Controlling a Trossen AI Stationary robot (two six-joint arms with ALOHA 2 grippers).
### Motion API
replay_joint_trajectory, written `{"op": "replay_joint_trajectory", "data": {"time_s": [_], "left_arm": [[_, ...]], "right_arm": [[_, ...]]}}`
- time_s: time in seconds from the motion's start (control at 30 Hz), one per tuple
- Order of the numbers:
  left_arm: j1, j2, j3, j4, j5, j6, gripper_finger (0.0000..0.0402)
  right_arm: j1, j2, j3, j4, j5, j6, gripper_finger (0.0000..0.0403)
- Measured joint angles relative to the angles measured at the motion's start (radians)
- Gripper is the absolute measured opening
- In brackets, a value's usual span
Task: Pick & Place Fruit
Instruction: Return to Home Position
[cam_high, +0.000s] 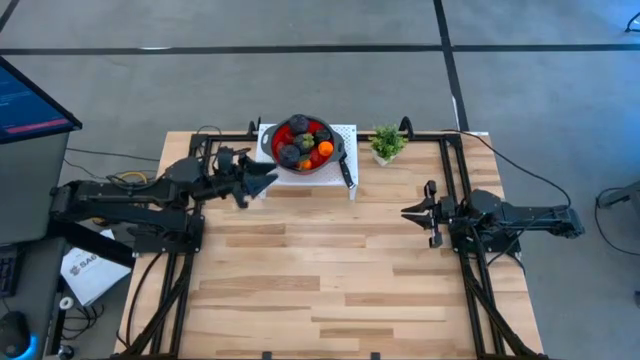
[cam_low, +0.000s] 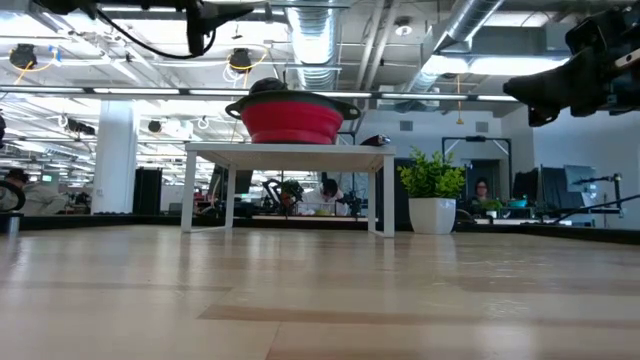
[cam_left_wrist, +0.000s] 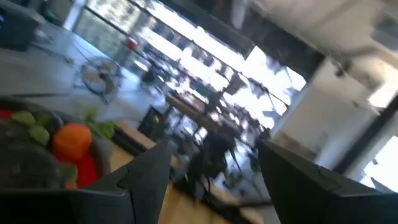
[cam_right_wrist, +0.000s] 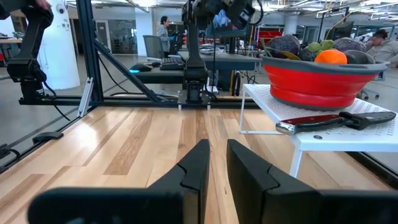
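Note:
The fruit (cam_high: 303, 142) is a heap of orange, red, dark purple and dark green pieces lying in a red bowl (cam_high: 279, 135). The bowl stands on a small white stand (cam_high: 345, 132) at the table's far edge. My left gripper (cam_high: 268, 178) hovers open and empty just left of the bowl, above the table. In the left wrist view an orange piece (cam_left_wrist: 71, 140) and green pieces show beside its fingers (cam_left_wrist: 149, 171). My right gripper (cam_high: 410, 212) waits shut and empty at the table's right, pointing left. The bowl (cam_right_wrist: 320, 78) shows ahead of it.
A black knife (cam_high: 346, 172) lies on the white stand's right part, near the bowl. A small green potted plant (cam_high: 387, 143) stands right of the stand. In the low view the stand (cam_low: 290, 152) stands on thin legs. Bare wooden tabletop (cam_high: 320, 270) fills the near half.

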Motion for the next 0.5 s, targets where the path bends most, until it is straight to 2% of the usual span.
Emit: {"op": "replay_joint_trajectory", "data": {"time_s": [0.2,0.5], "left_arm": [[-0.014,-0.177,-0.156,-0.022,0.204,0.131,0.0237],[-0.014,-0.583,-0.404,0.038,0.216,0.265,0.0237]], "right_arm": [[0.0,0.0,0.0,0.0,0.0,0.0,0.0049],[0.0,0.0,0.0,0.0,0.0,0.0,0.0049]]}}
